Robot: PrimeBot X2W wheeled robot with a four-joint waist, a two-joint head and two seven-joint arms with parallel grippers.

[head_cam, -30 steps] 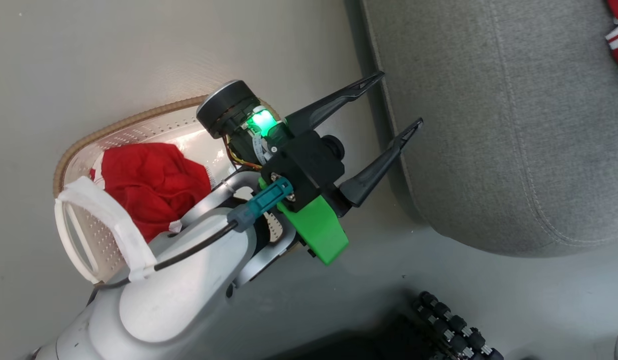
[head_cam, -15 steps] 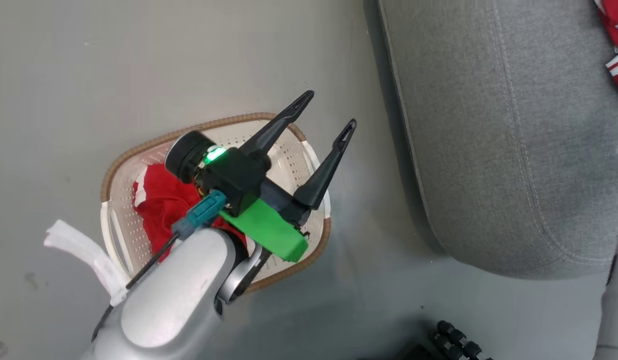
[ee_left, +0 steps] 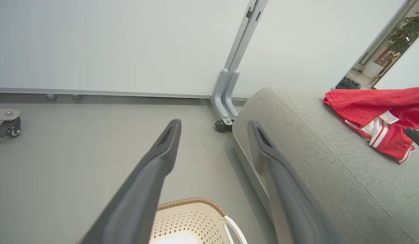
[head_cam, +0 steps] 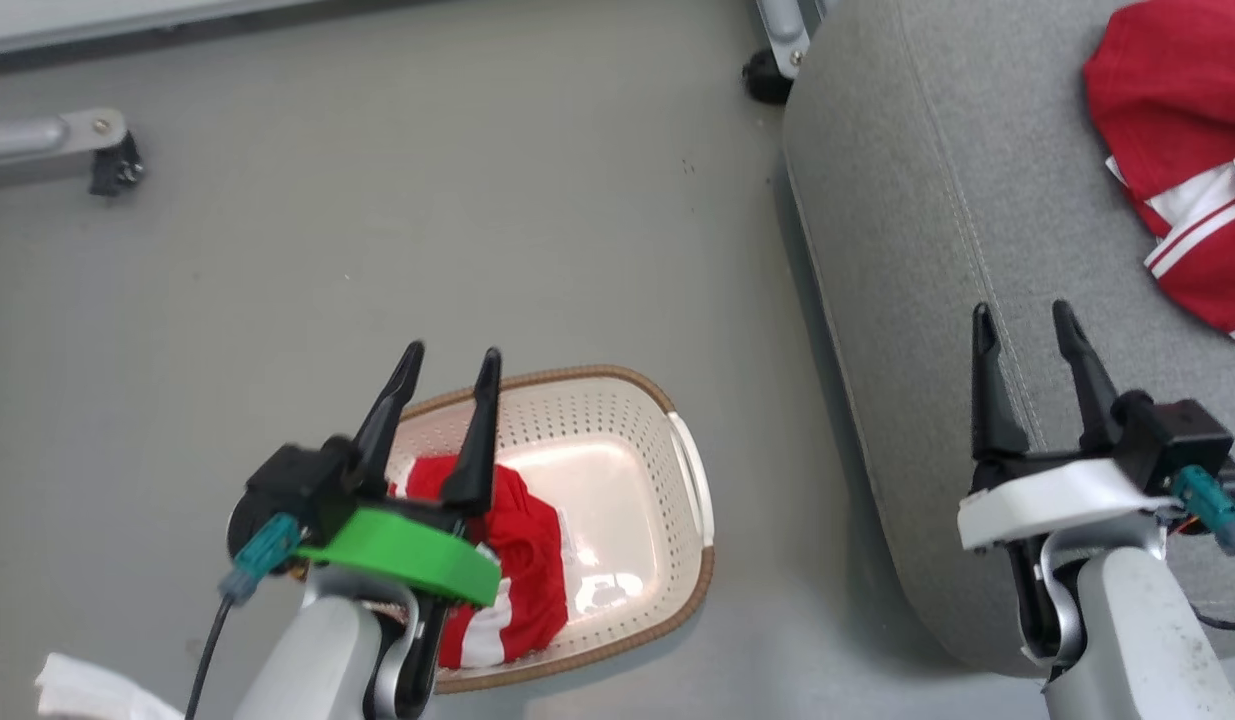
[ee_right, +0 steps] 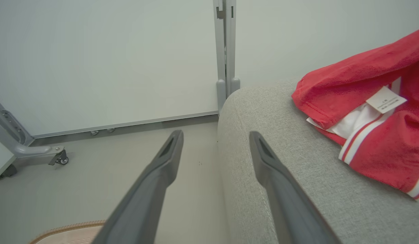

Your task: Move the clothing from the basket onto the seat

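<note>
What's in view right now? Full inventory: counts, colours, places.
garment on the seat: 1, red with white stripes, right part of the cushion top
garment in the basket: 1, red with white trim, basket's left half
laundry basket: 1, off-white perforated, brown rim, on the floor left of the seat
seat: 1, light grey fabric, right of head view
floor: 1, grey, under everything
partition panels: white, behind the floor
partition feet: 2, grey with black castors, far floor edge
potted plant: 1, green, far background
left pincer: 1, dark fingers, green mount, open, above the basket
right pincer: 1, dark fingers, white mount, open, above the seat
</note>
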